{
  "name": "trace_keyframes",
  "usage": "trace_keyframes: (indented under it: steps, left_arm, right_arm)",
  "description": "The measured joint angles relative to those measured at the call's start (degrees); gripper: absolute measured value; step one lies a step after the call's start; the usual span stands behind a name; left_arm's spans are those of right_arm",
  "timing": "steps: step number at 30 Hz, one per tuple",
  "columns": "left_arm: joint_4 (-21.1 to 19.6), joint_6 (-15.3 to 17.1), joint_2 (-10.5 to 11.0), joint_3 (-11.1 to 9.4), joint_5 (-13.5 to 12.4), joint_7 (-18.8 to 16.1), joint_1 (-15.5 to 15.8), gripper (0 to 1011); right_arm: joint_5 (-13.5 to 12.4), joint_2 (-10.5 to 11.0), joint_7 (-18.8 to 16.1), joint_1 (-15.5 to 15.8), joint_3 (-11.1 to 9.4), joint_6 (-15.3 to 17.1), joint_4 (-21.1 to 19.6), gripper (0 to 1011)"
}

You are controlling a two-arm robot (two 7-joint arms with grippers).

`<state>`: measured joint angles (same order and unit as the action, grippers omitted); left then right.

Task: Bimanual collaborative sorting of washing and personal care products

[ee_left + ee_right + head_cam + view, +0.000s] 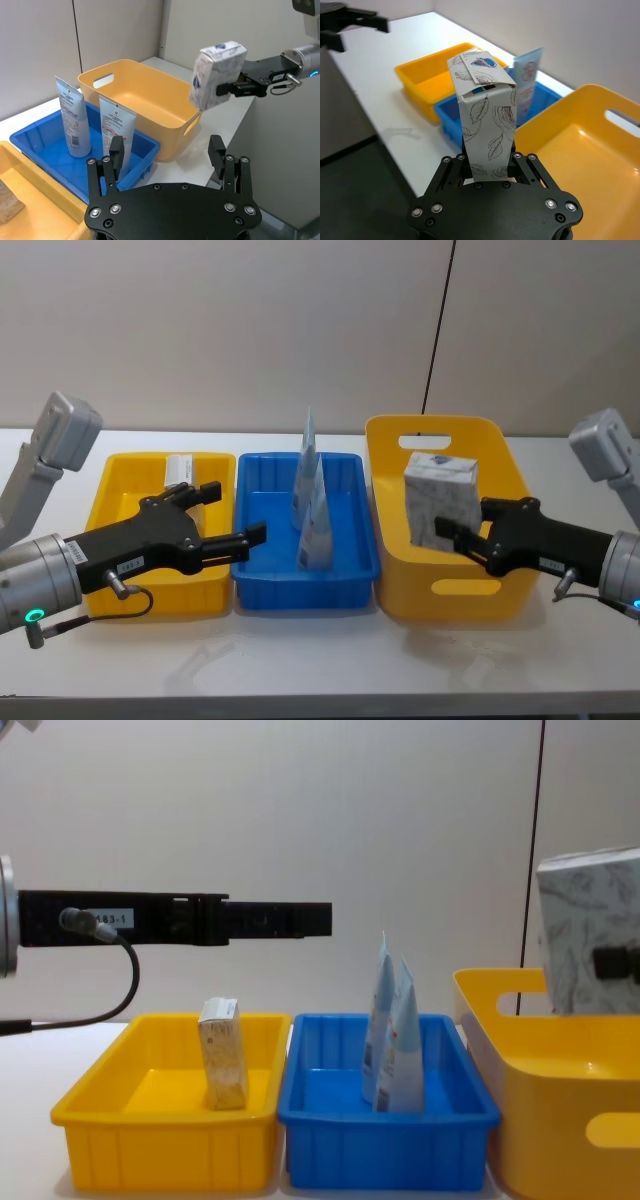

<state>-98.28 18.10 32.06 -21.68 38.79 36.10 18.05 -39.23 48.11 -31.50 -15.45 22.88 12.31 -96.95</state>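
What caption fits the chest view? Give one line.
Right gripper holds leaf-print box over yellow basket; left gripper hovers above yellow tray with beige pack; pouches stand in blue tray.

Head downward, chest level, wrists close-in.

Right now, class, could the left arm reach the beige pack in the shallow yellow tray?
Probably yes: the left gripper hovers above that yellow tray, jaws open and empty, with nothing covering the beige pack.
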Motion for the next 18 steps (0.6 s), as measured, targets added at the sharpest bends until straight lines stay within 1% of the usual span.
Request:
trace_keyframes:
  steps: [3, 4, 8, 9, 11, 14, 16, 17, 18]
  left_arm:
    - [0.0, 0.0, 0.0, 0.1, 0.1, -0.2, -0.1, 1001]
    - [-0.1, 0.0, 0.0, 0.1, 0.1, -0.2, -0.1, 1001]
    - [-0.1, 0.1, 0.0, 0.1, 0.1, -0.4, -0.2, 1001]
    - [-0.1, 0.1, 0.0, 0.1, 0.1, -0.4, -0.2, 1001]
    - [-0.2, 0.1, 0.0, 0.1, 0.1, -0.5, -0.2, 1002]
    - [-0.2, 0.1, 0.0, 0.2, 0.2, -0.6, -0.3, 1001]
    - [-0.2, 0.1, 0.0, 0.2, 0.2, -0.6, -0.3, 1001]
    - [-0.2, 0.1, 0.0, 0.2, 0.2, -0.6, -0.3, 1001]
    - [-0.2, 0.1, 0.0, 0.2, 0.2, -0.6, -0.3, 1001]
  right_arm:
    - [0.0, -0.5, 2.6, 0.3, -0.7, 0.7, -0.3, 316]
    - [0.0, -0.8, 4.0, 0.4, -1.1, 1.1, -0.4, 316]
    - [0.1, -1.5, 6.5, 0.6, -1.7, 2.0, -0.6, 316]
    - [0.3, -2.0, 8.0, 0.6, -2.0, 2.6, -0.7, 316]
    - [0.5, -2.4, 9.2, 0.6, -2.3, 3.0, -0.8, 316]
    - [1.1, -3.4, 12.5, 0.6, -2.6, 4.4, -0.8, 316]
    - [1.5, -3.9, 14.0, 0.5, -2.7, 5.1, -0.8, 316]
    - [1.8, -4.5, 15.5, 0.3, -2.7, 5.9, -0.7, 317]
    - [2.0, -4.7, 15.9, 0.2, -2.7, 6.2, -0.6, 316]
